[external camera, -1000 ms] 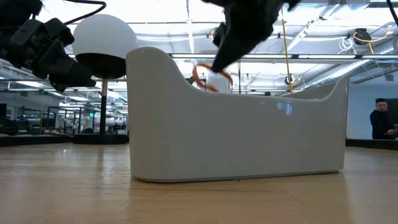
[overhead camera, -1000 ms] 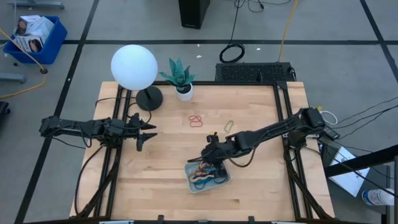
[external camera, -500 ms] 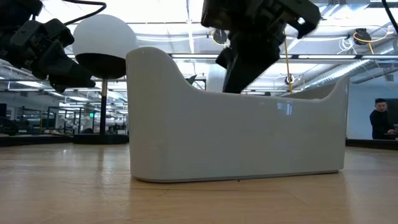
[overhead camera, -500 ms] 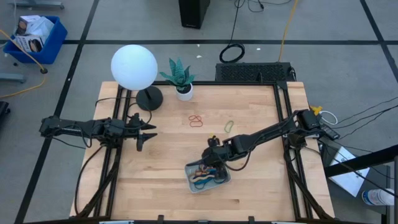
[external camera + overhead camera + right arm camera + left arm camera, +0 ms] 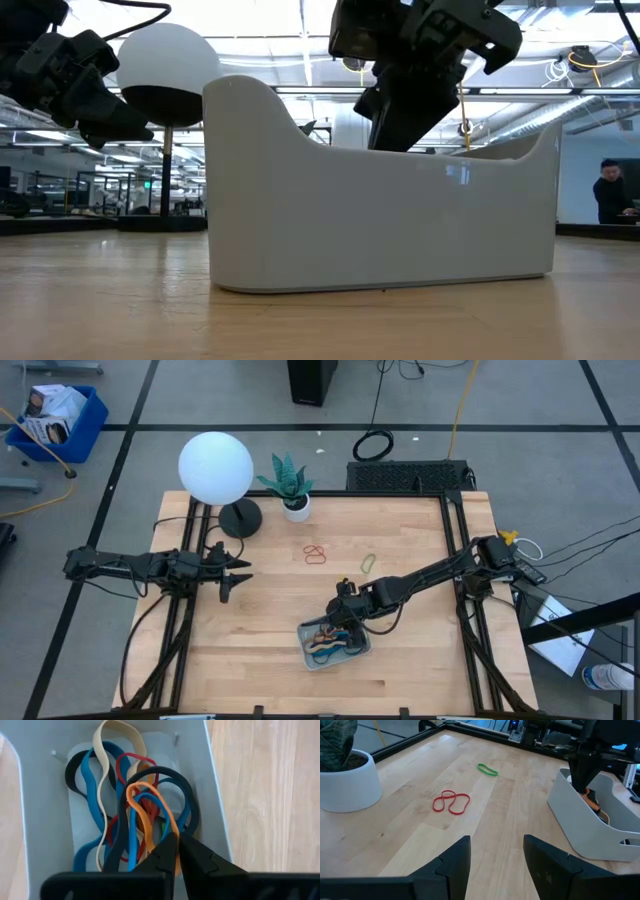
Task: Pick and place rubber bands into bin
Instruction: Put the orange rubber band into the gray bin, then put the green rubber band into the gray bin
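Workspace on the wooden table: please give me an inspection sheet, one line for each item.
Surface: wooden table, level.
Job's things: grey tray holds a heap of rubber bands. Red bands and a green band lie loose on the wood.
Clutter: globe lamp and potted plant at the far edge.
Grippers: right gripper is down in the tray, fingertips nearly together on an orange band. Left gripper is open, above the table's left side, empty.
Cables: black coil on the floor.
Surroundings: blue crate on the floor; a person far behind.
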You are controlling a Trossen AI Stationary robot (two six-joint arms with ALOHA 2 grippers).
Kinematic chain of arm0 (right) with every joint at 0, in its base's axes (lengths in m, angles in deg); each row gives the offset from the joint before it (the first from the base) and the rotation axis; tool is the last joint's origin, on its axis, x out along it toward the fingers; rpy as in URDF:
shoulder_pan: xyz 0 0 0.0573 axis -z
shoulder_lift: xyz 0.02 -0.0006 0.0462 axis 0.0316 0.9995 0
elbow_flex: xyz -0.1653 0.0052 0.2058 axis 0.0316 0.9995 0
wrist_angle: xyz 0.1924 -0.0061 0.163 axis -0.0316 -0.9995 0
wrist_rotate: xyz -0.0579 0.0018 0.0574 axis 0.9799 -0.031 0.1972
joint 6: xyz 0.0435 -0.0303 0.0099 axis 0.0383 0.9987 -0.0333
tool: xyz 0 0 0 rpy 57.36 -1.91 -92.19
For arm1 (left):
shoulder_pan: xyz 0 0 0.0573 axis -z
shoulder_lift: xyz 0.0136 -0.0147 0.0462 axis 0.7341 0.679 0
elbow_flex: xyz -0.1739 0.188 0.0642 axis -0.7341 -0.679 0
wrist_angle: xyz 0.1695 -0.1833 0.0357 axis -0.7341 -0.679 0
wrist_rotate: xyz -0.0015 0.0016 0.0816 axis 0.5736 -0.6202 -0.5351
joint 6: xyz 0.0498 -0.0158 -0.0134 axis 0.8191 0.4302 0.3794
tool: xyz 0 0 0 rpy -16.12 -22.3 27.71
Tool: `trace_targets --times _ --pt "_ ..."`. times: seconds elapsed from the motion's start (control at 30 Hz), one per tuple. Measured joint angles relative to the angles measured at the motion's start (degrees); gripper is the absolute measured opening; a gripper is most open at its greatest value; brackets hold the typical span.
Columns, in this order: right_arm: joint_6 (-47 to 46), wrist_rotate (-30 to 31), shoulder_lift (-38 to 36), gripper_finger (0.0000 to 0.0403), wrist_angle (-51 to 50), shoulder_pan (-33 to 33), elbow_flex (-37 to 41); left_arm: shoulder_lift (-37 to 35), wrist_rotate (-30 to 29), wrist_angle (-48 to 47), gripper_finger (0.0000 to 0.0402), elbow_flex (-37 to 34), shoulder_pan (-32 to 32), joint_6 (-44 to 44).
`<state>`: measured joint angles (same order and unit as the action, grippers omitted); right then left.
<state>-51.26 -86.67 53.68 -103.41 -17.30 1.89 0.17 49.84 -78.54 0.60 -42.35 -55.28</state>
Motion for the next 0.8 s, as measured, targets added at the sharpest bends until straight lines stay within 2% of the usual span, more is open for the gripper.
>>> trace_targets --times 0.2,0.5,0.63,0.8 --pt "-0.01 -0.10 0.00 0.0049 0.02 0.00 0.00 0.00 0.00 0.00 0.0189 0.01 0.00 0.00" --pt "-1.07 -0.09 -0.38 0.0139 -0.15 0.00 0.00 0.00 0.00 0.02 0.0189 0.00 0.00 -0.02" --pt "-1.07 -0.04 -3.22 0.0156 -1.01 0.00 0.00 0.00 0.02 0.04 0.0189 0.00 0.02 -0.02" --pt "-1.07 1.35 -10.90 0.0161 -1.73 0.68 0.00 0.02 0.02 0.02 0.0189 0.00 0.02 -0.02"
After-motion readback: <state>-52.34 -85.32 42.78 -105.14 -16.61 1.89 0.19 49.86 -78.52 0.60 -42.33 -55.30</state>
